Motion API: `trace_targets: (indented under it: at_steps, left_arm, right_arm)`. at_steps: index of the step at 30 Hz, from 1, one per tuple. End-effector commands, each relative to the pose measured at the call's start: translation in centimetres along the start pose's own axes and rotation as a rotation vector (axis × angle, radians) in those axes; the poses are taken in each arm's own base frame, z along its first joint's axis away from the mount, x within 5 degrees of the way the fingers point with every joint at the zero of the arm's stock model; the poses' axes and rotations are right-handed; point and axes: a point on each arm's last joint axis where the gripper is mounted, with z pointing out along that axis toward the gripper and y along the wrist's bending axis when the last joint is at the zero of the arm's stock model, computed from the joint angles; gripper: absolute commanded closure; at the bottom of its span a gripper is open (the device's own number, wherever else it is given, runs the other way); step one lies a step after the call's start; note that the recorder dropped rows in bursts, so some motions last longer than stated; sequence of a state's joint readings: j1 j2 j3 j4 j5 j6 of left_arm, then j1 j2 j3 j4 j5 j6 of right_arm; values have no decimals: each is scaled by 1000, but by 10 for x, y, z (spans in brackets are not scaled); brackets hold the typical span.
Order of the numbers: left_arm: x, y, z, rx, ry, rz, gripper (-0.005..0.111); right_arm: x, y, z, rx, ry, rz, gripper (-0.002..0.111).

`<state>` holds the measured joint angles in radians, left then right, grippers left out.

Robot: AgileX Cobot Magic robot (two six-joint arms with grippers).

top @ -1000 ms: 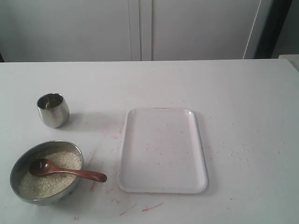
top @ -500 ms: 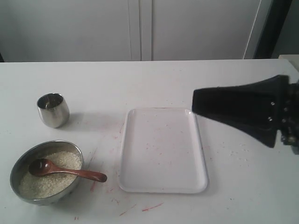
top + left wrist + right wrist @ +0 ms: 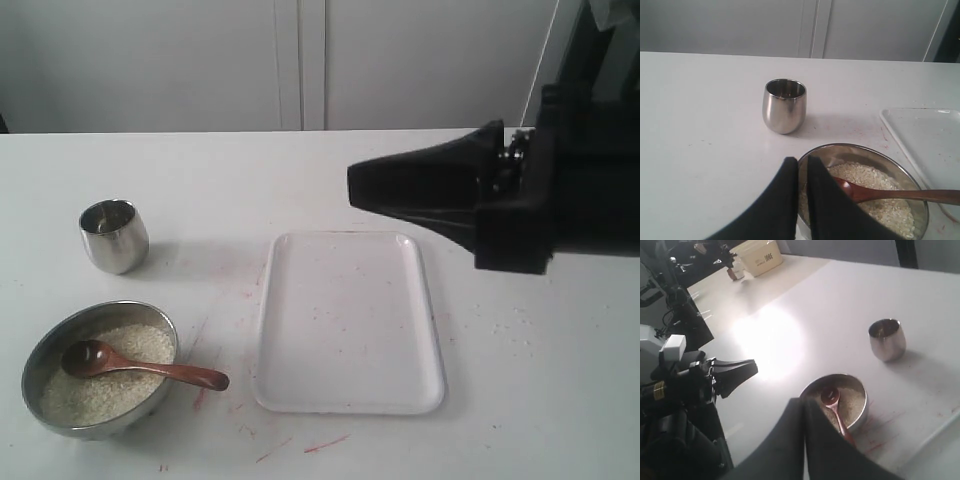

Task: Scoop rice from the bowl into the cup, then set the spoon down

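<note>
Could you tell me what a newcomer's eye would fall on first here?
The black right gripper, shut, looms at the right, near the white tray. At front left the spoon lies in the bowl of rice, its handle over the rim; the cup stands behind it.

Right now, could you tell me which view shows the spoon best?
The exterior view: the whole spoon shows, scoop on the rice, handle over the bowl's rim. The left wrist view is closer, but the left gripper hides part of the scoop. The right wrist view shows it small, handle end hidden.
</note>
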<state>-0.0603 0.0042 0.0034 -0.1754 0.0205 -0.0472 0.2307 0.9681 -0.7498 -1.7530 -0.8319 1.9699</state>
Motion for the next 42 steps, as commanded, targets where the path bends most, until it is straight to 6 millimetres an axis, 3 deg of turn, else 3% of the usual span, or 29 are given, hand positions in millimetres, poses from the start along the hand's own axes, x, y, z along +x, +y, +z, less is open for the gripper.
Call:
trace_targets:
  at_steps: [1,7,11,14,25,28,30,31,34,38,42]
  left_arm:
    - [-1,0,0,4,-4,-11,92]
    - [-1,0,0,4,-4,-11,92]
    - [-1,0,0,4,-4,-11,92]
    - [-1,0,0,4,-4,-11,92]
    - [-1,0,0,4,-4,-11,92]
    - [-1,0,0,4,-4,-11,92]
    - [-1,0,0,4,-4,-11,92]
    - [-1,0,0,4,-4,-11,92]
    - [-1,0,0,4,-4,-11,92]
    - [-1,0,0,4,-4,-11,92]
    - [-1,0,0,4,-4,-11,92]
  right_arm:
    - [-15,11,6,28,-59,-85,108]
    - [-18,18,28,17,-44,-147,108]
    - [1,14,72,-37,85,-176,108]
    - [17,0,98,38,148,-195,108]
    - [63,-23,139,-25,352,-131,108]
    - [76,-30,149,-28,404,-104,99]
    - [83,-33,154,-35,429,-99,87]
    - [88,-36,158,-41,447,-124,72]
    - [89,-34,163,-71,450,-221,57]
    - [87,-19,171,-96,431,-428,57]
    - [84,-11,177,-53,413,-491,57]
